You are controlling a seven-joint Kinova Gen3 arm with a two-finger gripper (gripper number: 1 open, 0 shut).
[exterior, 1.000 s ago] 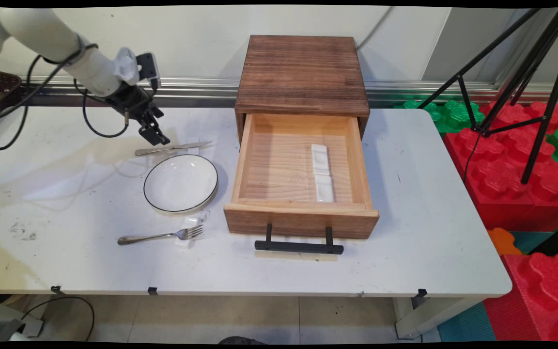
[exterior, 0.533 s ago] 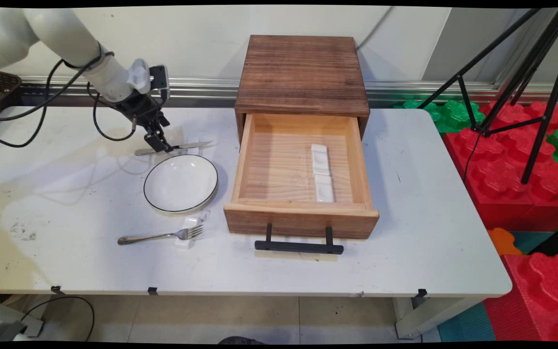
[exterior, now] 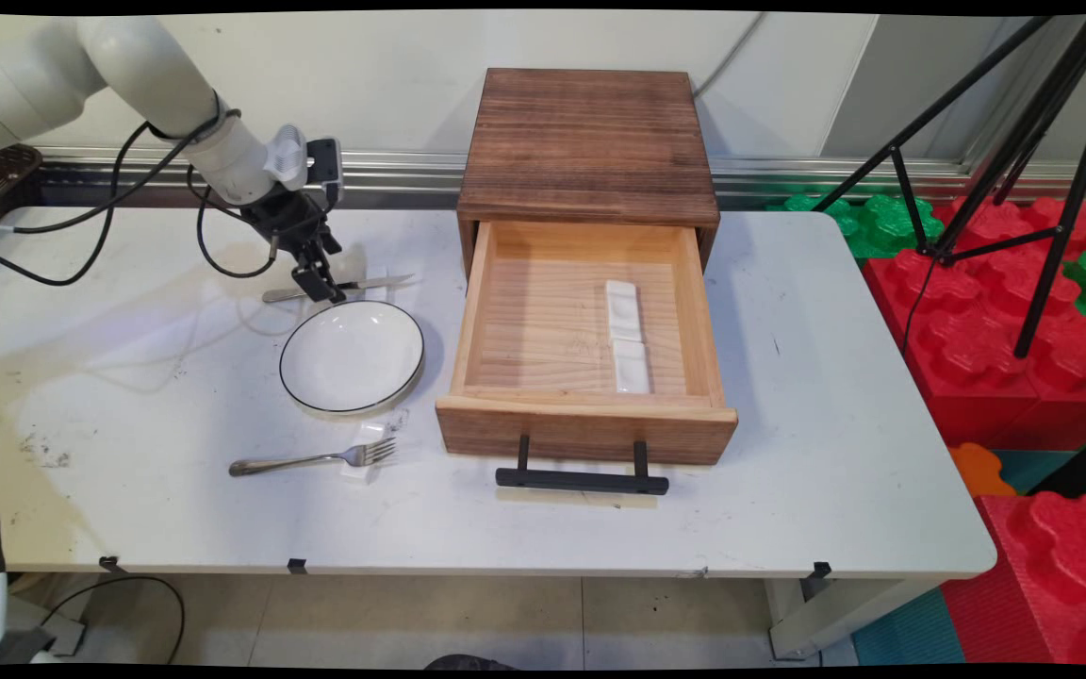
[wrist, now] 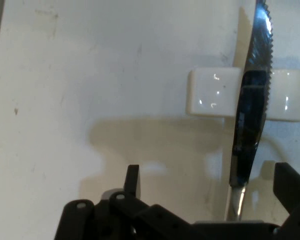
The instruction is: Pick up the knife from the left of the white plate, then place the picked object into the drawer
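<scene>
Inside, open drawer [exterior: 581,330] holds white rest [exterior: 626,336]; hand [exterior: 320,286] gapes empty over knife [wrist: 250,120]

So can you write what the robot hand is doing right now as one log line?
end effector: open, low over knife | knife: blade on white rest, on table | nearby: plate, open drawer

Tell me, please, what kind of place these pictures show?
Probably a robotics lab or test room rather than a home. A tripod stands beside the white table, big red and green foam blocks line the floor, and the arm's end effector hovers over a knife.
</scene>
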